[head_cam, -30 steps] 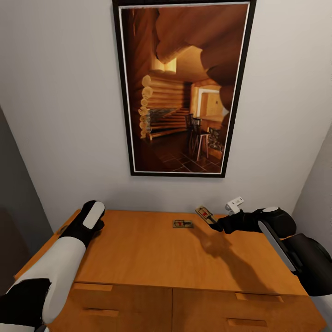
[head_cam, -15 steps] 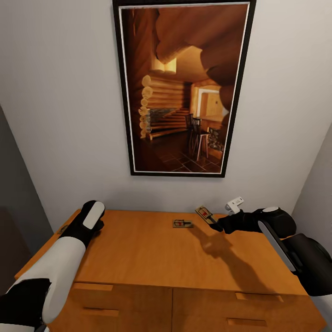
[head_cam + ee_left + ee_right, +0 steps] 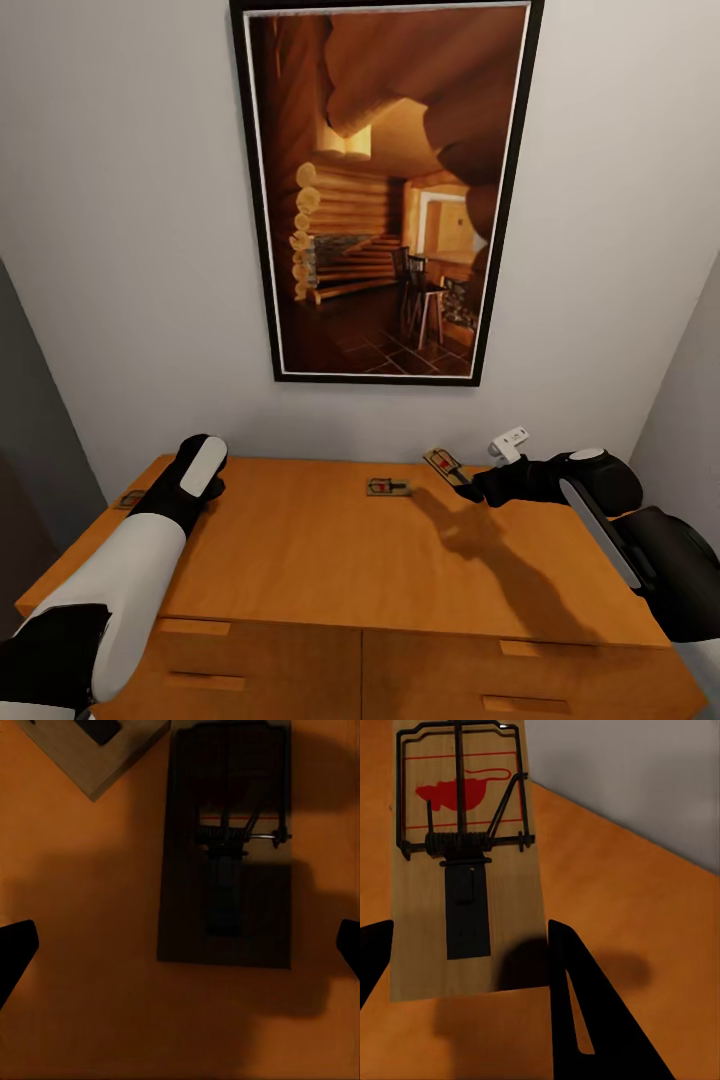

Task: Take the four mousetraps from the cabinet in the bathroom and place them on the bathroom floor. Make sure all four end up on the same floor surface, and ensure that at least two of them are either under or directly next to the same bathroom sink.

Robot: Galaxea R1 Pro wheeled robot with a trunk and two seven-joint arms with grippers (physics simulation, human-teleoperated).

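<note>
The cabinet (image 3: 300,540) stands against the wall, its orange-brown top facing me. My right gripper (image 3: 472,490) is shut on a mousetrap (image 3: 445,465), holding it tilted just above the top's back right; in the right wrist view this mousetrap (image 3: 465,870) sits between the black fingers (image 3: 585,1020). A second mousetrap (image 3: 388,487) lies flat at the back middle. My left gripper (image 3: 180,949) hovers open over a shadowed mousetrap (image 3: 225,870) at the top's left end, with another trap's corner (image 3: 97,750) beside it. One trap (image 3: 130,498) peeks out beside my left wrist (image 3: 195,470). The bathroom floor and sink are out of view.
A tall framed picture of a log cabin (image 3: 385,190) hangs on the pale wall above the cabinet. A small white fitting (image 3: 508,442) sticks out of my right arm at the wrist. Drawer fronts with flat pulls (image 3: 195,625) face me below.
The scene in the head picture has shifted slightly left, so the camera moved. Both arms and the held mousetrap keep their places.
</note>
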